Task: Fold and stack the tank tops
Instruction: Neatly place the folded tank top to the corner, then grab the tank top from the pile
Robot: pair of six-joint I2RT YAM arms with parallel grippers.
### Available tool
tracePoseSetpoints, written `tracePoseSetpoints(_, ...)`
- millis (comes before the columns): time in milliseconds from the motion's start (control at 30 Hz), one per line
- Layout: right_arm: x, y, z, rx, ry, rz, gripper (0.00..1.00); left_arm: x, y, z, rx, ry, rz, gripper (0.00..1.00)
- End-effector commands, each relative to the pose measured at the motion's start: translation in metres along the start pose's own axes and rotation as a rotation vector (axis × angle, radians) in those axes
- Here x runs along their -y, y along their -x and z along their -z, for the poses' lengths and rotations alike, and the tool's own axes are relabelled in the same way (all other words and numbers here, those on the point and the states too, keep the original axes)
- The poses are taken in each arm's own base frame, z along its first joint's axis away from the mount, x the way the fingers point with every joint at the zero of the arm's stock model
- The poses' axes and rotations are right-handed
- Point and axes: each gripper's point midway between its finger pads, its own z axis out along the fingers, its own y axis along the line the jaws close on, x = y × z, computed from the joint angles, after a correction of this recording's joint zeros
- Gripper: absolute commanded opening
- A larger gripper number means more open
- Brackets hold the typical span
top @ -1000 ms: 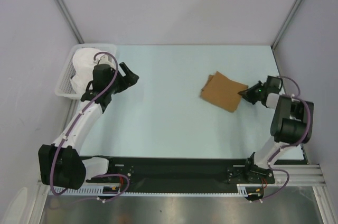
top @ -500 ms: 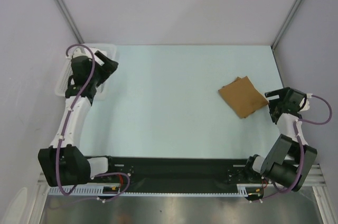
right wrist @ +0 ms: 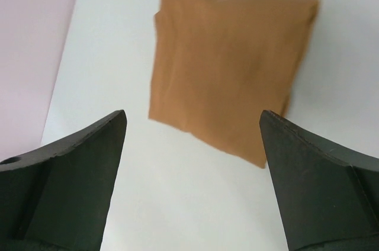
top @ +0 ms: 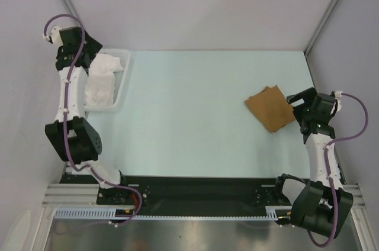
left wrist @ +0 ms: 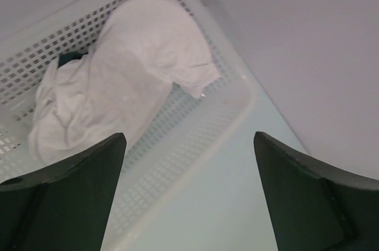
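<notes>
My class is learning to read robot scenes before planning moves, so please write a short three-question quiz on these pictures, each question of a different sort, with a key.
1. True or false: the tan tank top lies folded flat on the table.
2. Where is the white tank top?
A. Crumpled in the basket
B. Stacked on the tan one
C. Hanging from a gripper
3. Fill in the blank: the left gripper and the right gripper are both ____, holding nothing.

Key: 1 true; 2 A; 3 open.
</notes>
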Motion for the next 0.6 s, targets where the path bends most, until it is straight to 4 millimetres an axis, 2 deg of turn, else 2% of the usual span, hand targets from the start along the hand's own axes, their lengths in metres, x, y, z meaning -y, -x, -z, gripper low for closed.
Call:
tracePoseSetpoints(0,-0.050,-0.004,0.017,-0.019,0.179,0.115,1.00,-0.045,-0.019,-0.032,-0.054,0.176,-0.020,0.95)
tracePoseSetpoints(67,-0.064,-0.016,0.022,-0.041,0.216,0.160,1.00,-0.052,-0.023,-0.045,-0.051,0.205,-0.019,0.96)
tracePoseSetpoints(133,-0.073,-0.023,0.026,-0.052,0.251,0.190,1.00,-0.062,-0.036,-0.069,-0.077,0.248,-0.014,0.96)
tracePoseSetpoints(233,-0.080,-0.033,0.031,-0.071,0.293,0.208,1.00,-0.086,-0.057,-0.107,-0.154,0.340,-0.012,0.96)
tracePoseSetpoints(267,-0.080,-0.035,0.032,-0.070,0.301,0.205,1.00,-0.099,-0.064,-0.112,-0.189,0.394,-0.026,0.96)
tracePoseSetpoints(300,-0.082,-0.036,0.033,-0.072,0.314,0.206,1.00,-0.088,-0.048,-0.118,-0.160,0.378,-0.041,0.95)
tracePoseSetpoints(333,-0.082,-0.038,0.033,-0.075,0.322,0.204,1.00,-0.104,-0.069,-0.140,-0.205,0.428,-0.072,0.95)
tracePoseSetpoints(367,-0.084,-0.039,0.034,-0.077,0.338,0.204,1.00,-0.107,-0.066,-0.146,-0.194,0.454,-0.087,0.94)
tracePoseSetpoints(400,-0.084,-0.041,0.035,-0.081,0.345,0.204,1.00,-0.101,-0.058,-0.151,-0.182,0.449,-0.093,0.94)
tracePoseSetpoints(433,-0.085,-0.043,0.036,-0.083,0.354,0.208,1.00,-0.106,-0.068,-0.163,-0.201,0.456,-0.117,0.94)
tracePoseSetpoints(533,-0.088,-0.044,0.037,-0.077,0.371,0.209,1.00,-0.104,-0.070,-0.179,-0.184,0.423,-0.112,0.95)
tracePoseSetpoints(567,-0.088,-0.047,0.036,-0.084,0.374,0.208,1.00,-0.097,-0.069,-0.186,-0.169,0.386,-0.097,0.95)
